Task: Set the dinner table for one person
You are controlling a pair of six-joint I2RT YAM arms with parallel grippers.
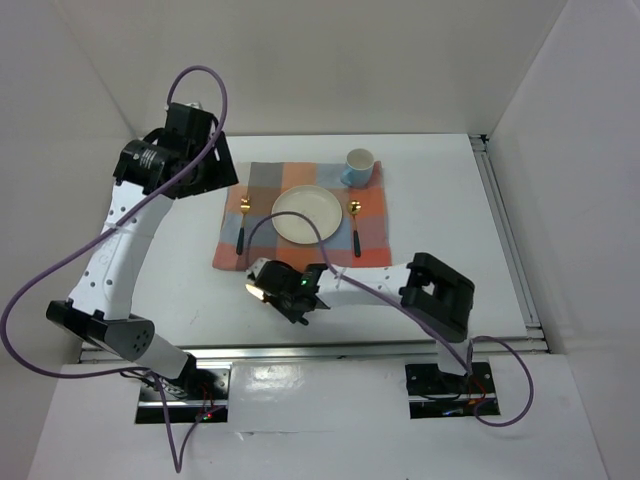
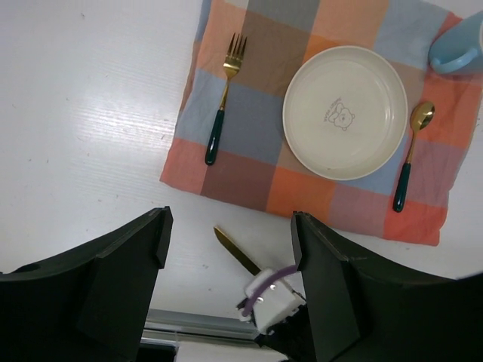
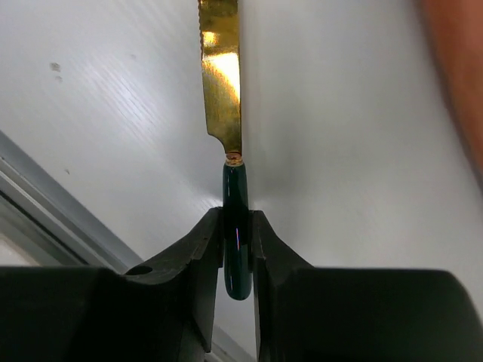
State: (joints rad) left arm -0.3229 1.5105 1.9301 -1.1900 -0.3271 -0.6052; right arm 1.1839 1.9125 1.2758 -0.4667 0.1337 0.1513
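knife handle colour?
Dark green knife handle; shows best in the right wrist view.

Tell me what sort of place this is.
Probably a robot lab test cell, not a home: a white tabletop with metal rails, plain white panels boxing it in, and a cabled left arm and right arm bolted at its near edge.

I see a checked mat (image 1: 262, 180) with a cream plate (image 1: 307, 214) at its centre: fork (image 1: 243, 222) at nine o'clock, spoon (image 1: 355, 225) at three, blue mug (image 1: 360, 165) at one, gold-bladed knife (image 2: 235, 250) at seven, off the mat.
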